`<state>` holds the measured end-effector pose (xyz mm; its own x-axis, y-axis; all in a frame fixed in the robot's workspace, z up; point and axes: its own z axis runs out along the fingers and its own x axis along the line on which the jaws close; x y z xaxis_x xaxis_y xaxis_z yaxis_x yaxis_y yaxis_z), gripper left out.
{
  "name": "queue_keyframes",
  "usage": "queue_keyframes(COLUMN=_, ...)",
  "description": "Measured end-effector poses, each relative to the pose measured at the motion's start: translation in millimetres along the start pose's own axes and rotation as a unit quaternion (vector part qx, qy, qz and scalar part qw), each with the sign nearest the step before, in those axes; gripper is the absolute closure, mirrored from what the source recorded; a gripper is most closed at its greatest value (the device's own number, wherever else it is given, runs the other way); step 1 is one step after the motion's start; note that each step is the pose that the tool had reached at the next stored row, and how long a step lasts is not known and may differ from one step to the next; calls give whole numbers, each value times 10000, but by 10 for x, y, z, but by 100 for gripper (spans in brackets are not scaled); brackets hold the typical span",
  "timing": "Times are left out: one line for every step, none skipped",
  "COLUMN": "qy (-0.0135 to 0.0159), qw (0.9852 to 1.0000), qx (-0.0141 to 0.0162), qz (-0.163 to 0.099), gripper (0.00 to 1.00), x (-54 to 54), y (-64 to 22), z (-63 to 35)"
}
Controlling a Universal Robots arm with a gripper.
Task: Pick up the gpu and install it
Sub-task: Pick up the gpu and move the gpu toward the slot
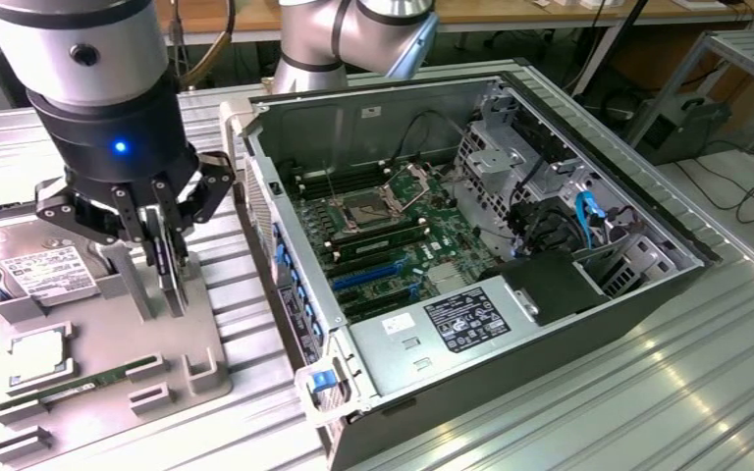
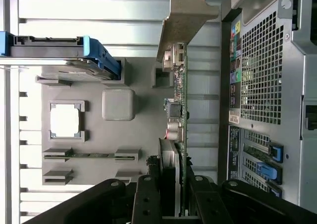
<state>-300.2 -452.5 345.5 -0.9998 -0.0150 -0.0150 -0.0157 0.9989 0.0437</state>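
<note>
Surface: ribbed silvery metal table, bearing one open grey steel computer case.
Tray: one matte grey moulded tray holding one silver boxy hard drive, one square silvery processor and one narrow green memory stick.
Gripper: black jointed gripper, fingers drawn narrow against the card's two faces.
Card: one thin flat black gpu, upright on edge at the tray, near the case.
Bracket: one pale bent metal bracket at the card's end.
</note>
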Motion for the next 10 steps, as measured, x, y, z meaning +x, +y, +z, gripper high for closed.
queue_keyframes(qy=-1, qw=10000, qx=0, qz=0, gripper=72, x=-1, y=1, z=-25)
queue_keyframes(qy=0, qw=10000, qx=0, qz=0, gripper=72, x=-1, y=3, z=-58)
queue_keyframes(qy=0, qw=10000, qx=0, qz=0, gripper=72, x=-1, y=4, z=-92)
queue_keyframes(qy=0, qw=10000, qx=0, qz=0, gripper=72, x=-2, y=6, z=-130)
queue_keyframes(qy=0, qw=10000, qx=0, qz=0, gripper=72, x=-3, y=8, z=-172)
queue_keyframes(qy=0, qw=10000, qx=0, qz=0, gripper=72, x=-3, y=9, z=-213)
queue_keyframes(qy=0, qw=10000, qx=0, qz=0, gripper=72, x=-4, y=11, z=-248)
queue_keyframes(qy=0, qw=10000, qx=0, qz=0, gripper=72, x=-4, y=12, z=-282)
queue_keyframes(qy=0, qw=10000, qx=0, qz=0, gripper=72, x=-4, y=14, z=-310)
queue_keyframes(qy=0, qw=10000, qx=0, qz=0, gripper=72, x=-5, y=15, z=-339)
